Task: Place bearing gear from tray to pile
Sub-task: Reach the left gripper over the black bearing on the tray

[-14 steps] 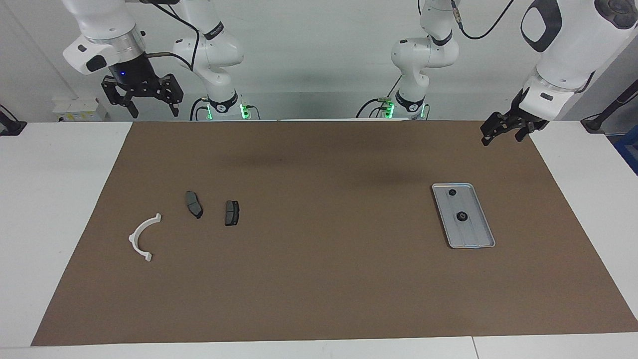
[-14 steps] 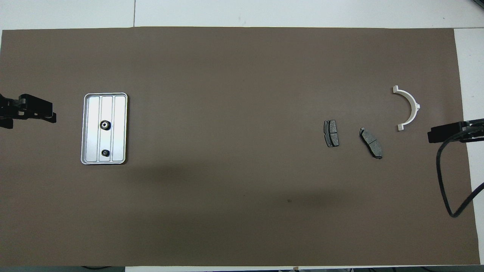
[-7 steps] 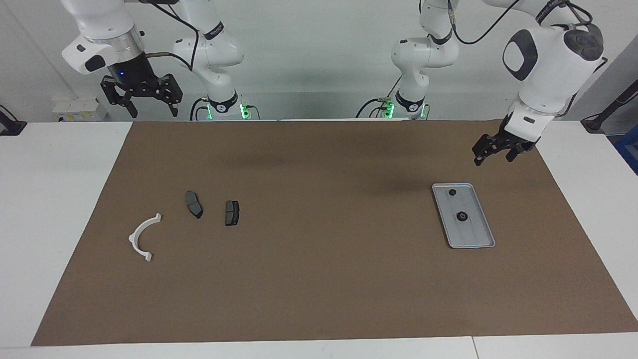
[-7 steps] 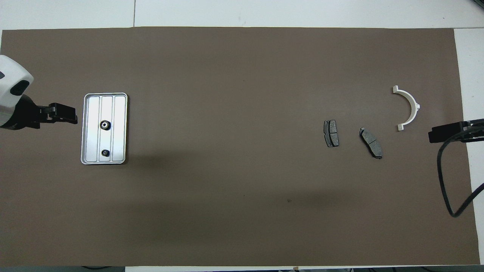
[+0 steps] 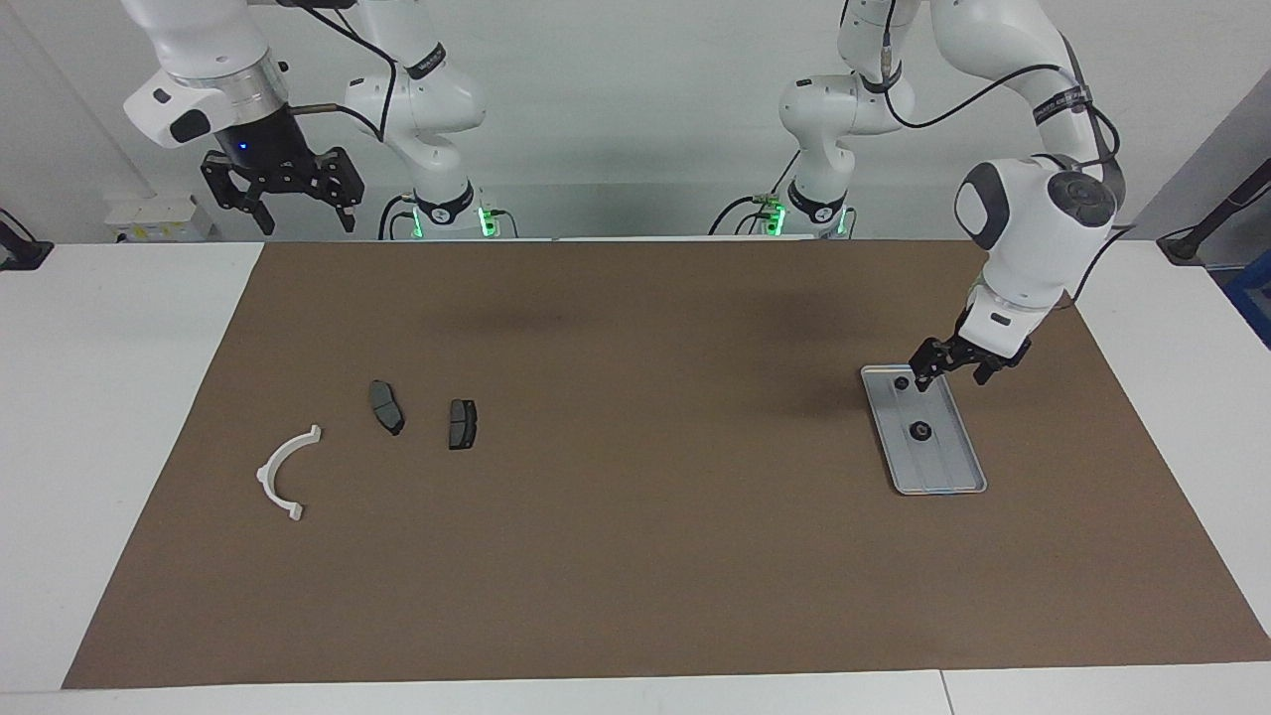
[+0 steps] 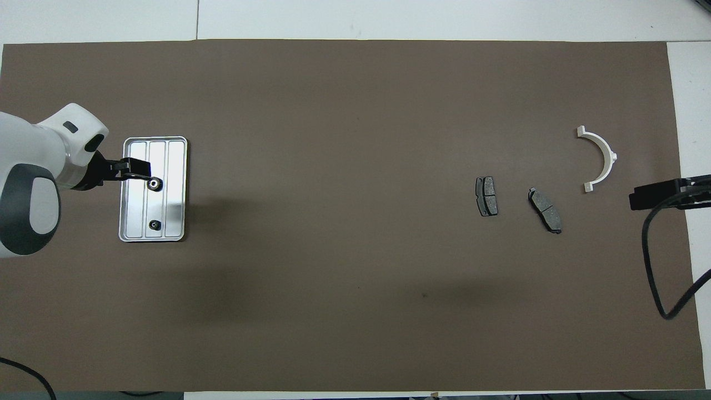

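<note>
Half a second ago the left gripper (image 5: 951, 369) hung high and clear of the tray (image 5: 955, 467), off toward the left arm's end of the table; now it is partway down by the tray's middle, its fingers spread and empty. In the overhead view it comes in from nine o'clock, and its tips appear to touch the larger bearing gear (image 6: 154, 183), though from above that may only be overlap. The facing view puts the tips nearer the smaller gear (image 5: 901, 382), at about twelve o'clock from the larger one. Both gears lie on the tray as before, so nothing is picked up yet; I judge this the reach for a grasp. The pile sits well apart toward the right arm's end: two brake pads (image 5: 386, 406) (image 5: 462, 423) and a white half-ring bracket (image 5: 286, 473). The right gripper (image 5: 281, 194) waits raised by its base, spread wide and empty, unmoved.
</note>
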`<state>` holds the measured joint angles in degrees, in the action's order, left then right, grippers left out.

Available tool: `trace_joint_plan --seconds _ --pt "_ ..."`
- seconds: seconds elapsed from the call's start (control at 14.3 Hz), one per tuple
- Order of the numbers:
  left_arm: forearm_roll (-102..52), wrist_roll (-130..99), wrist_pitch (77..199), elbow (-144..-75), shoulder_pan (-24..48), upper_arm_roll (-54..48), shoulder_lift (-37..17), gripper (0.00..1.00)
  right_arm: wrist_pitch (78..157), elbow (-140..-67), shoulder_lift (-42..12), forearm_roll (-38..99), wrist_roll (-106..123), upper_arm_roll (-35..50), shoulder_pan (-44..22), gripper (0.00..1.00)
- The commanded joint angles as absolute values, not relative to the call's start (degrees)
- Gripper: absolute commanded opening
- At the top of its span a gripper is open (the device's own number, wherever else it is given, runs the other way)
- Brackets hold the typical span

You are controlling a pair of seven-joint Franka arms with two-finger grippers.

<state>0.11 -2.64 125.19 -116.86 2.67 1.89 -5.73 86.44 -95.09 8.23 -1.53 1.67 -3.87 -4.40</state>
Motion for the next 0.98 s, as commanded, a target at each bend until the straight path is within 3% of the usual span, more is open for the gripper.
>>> trace_joint_plan --seconds 0.0,0.42,0.91 --pt "0.97 -2.28 127.70 -118.65 2.81 2.11 -7.46 1.00 85.96 -95.62 9.05 -0.44 1.49 -3.87 -4.48 1.00" --pt "0.53 -2.90 136.31 -118.56 2.99 2.02 -15.10 1.00 86.22 -95.62 9.05 -0.44 1.41 -3.78 -4.57 1.00" --pt "0.26 -4.22 137.02 -118.48 2.02 2.02 -15.82 0.97 86.22 -95.54 8.97 -0.44 1.41 -3.78 -4.57 1.00"
